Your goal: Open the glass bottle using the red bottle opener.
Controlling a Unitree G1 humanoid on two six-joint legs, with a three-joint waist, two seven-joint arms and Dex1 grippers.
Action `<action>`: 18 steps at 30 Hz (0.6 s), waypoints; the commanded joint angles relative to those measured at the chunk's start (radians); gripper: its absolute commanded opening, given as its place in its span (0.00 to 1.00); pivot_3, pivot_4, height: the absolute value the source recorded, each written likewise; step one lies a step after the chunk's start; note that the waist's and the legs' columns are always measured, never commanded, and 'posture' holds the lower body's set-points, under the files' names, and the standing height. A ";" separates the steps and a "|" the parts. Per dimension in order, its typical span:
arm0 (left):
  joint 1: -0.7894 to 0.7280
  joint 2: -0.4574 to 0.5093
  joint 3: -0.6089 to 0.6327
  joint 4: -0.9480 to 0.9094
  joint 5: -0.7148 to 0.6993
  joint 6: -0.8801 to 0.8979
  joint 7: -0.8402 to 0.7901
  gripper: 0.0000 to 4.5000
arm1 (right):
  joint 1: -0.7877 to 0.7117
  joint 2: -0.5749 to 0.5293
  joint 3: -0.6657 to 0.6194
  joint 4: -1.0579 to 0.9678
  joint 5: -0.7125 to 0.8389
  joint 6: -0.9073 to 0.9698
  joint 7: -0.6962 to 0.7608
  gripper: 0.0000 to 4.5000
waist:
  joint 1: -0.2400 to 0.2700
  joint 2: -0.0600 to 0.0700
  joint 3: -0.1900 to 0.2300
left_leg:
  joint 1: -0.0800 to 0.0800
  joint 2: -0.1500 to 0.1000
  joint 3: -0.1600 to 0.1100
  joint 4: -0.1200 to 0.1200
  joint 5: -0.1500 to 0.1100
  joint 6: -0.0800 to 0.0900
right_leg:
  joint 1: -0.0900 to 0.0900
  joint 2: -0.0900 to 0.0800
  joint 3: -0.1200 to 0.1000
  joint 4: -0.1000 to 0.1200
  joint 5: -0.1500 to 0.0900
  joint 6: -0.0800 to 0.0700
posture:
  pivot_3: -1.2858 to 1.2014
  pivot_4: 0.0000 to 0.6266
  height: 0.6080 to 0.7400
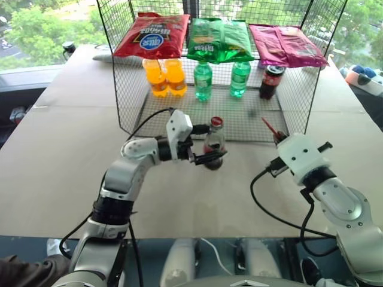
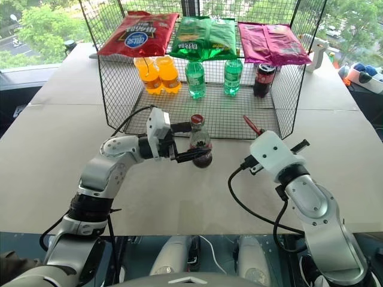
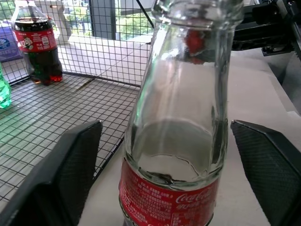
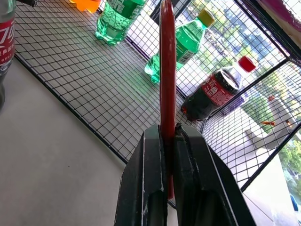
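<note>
Black, mesh-textured fingers (image 3: 70,169) of the left pincer (image 1: 207,145) stand released, one on either side of the glass bottle (image 1: 213,143), apart from the glass in the left wrist view. The bottle stands upright on the tan surface (image 1: 72,155), just before the wire cage (image 1: 239,113), its crown cap apparently in place. The right pincer (image 4: 168,155) is clenched on the red bottle opener (image 4: 167,70), whose free end projects up and forward, well apart from the bottle. Judged progress: the opener is in hand and the bottle is presented, but the opener has not met the cap, so steadying, hooking and levering all remain. The eye views alone relate both arms to the bottle and show the snack bags on the cage top; the left wrist view alone shows the gap between fingers and glass; the right wrist view alone shows the opener edge-on between closed fingers.
</note>
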 commanded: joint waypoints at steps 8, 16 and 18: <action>-0.067 0.018 0.040 -0.091 -0.082 0.060 0.018 0.94 | -0.022 0.006 -0.020 -0.006 -0.019 -0.041 0.014 0.00 | -0.001 0.000 0.000 | 0.000 0.000 0.000 0.000 0.000 0.000 | 0.000 0.000 0.000 0.000 0.000 0.000 | 0.52 0.24 1.00; -0.058 0.037 0.024 -0.091 -0.072 0.053 0.008 0.38 | -0.065 0.022 -0.023 0.003 -0.018 -0.059 0.027 0.00 | -0.001 0.000 0.000 | 0.000 0.000 0.000 0.000 0.001 -0.001 | 0.000 0.000 0.000 0.000 0.000 0.000 | 0.52 0.24 1.00; -0.055 0.038 0.021 -0.093 -0.069 0.052 0.010 0.38 | -0.078 0.027 -0.022 0.005 -0.016 -0.063 0.030 0.00 | -0.001 0.000 0.000 | 0.001 0.000 0.000 0.000 0.001 -0.001 | 0.000 0.000 0.000 0.001 0.000 0.000 | 0.52 0.24 1.00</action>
